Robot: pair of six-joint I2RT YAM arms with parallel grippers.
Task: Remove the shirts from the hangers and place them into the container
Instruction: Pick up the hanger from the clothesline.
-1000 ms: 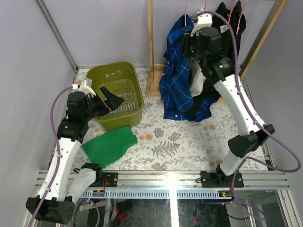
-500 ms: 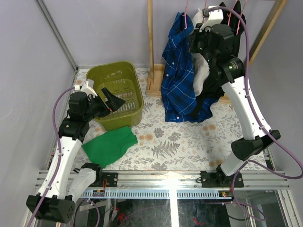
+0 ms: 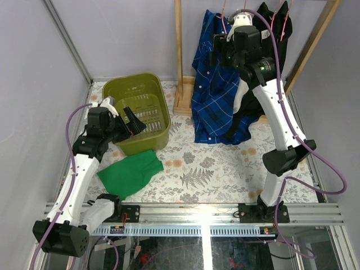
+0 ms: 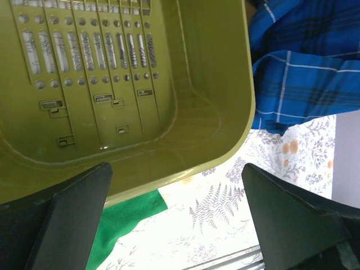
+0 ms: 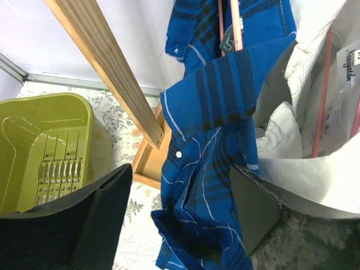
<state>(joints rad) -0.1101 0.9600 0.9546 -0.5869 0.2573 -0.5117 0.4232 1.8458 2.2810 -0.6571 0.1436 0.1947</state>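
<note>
1. The left gripper (image 3: 135, 119) is at the left of the overhead view. Its jaws are spread as wide as they go and hold nothing. It hovers over the container (image 3: 135, 77).
2. The container, an olive-green basket, stands upright at the upper left of the table cover (image 3: 214, 169). In the left wrist view its slotted bottom fills the upper left of the frame.
3. The right gripper (image 5: 181, 170) is raised at the top centre of the overhead view, close against the upper part of the blue checked shirt (image 3: 216, 95).
4. In the right wrist view the right gripper's jaws stand well apart. The shirt's front hangs down between the two fingers and is not pinched. Whether the right-hand finger (image 5: 253, 208) touches the cloth cannot be told.
5. The blue checked shirt hangs from a pink hanger (image 5: 236, 22), and its lower edge reaches the table cover at the upper middle of the overhead view.
6. A white shirt (image 5: 281, 135) hangs just right of the blue one on a second pink hanger (image 5: 323, 101).
7. A black shirt (image 3: 273, 19) shows at the top right, partly behind the right arm.
8. The wooden rack post (image 3: 179, 50) rises between the container and the shirts.
9. A green cloth (image 3: 130, 171) lies flat at the lower left, just below the container.
</note>
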